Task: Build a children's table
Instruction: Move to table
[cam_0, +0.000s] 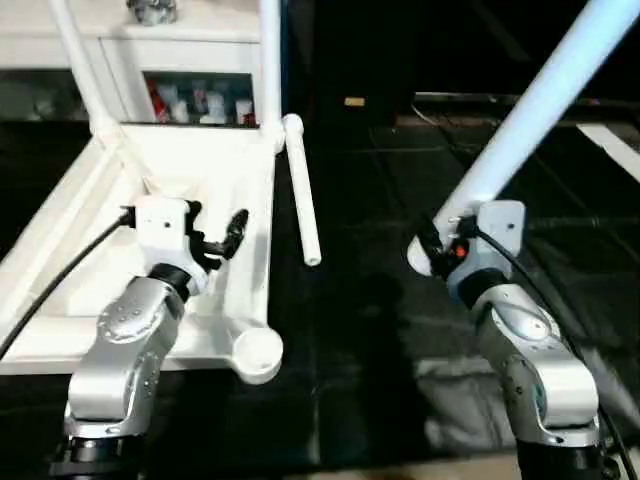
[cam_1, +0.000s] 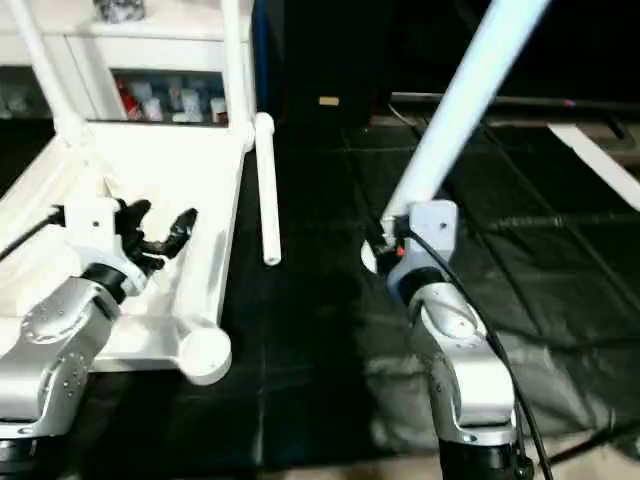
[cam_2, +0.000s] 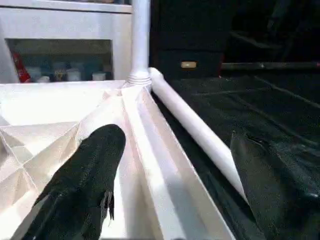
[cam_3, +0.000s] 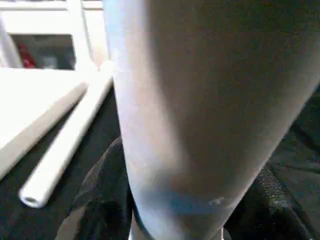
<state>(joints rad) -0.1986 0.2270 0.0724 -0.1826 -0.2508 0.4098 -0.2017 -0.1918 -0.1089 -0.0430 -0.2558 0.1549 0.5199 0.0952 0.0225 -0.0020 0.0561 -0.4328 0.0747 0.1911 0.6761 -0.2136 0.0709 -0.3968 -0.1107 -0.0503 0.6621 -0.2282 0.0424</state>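
White plastic makes up the children's table top (cam_0: 200, 180), which lies upside down on the black floor (cam_0: 400, 330) with its ribbed underside facing up. Two legs (cam_0: 268, 60) stand upright in the far corner sockets, while the near round socket (cam_0: 257, 352) is empty. A loose leg (cam_0: 302, 190) lies on the floor just beside the top's right edge, running along it. The left tool (cam_0: 222, 238) hovers over the right rim of the top, its black fingers (cam_2: 85, 185) spread apart with nothing between them; one finger sits above the ribbing, the other also above the top, nearer the rim. The right tool (cam_1: 385, 238) is clamped on the thick end of another leg (cam_0: 545, 95), which slants up and away to the right, well apart from the top. Behind the top stands a white cabinet (cam_0: 190, 60) with small items behind glass.
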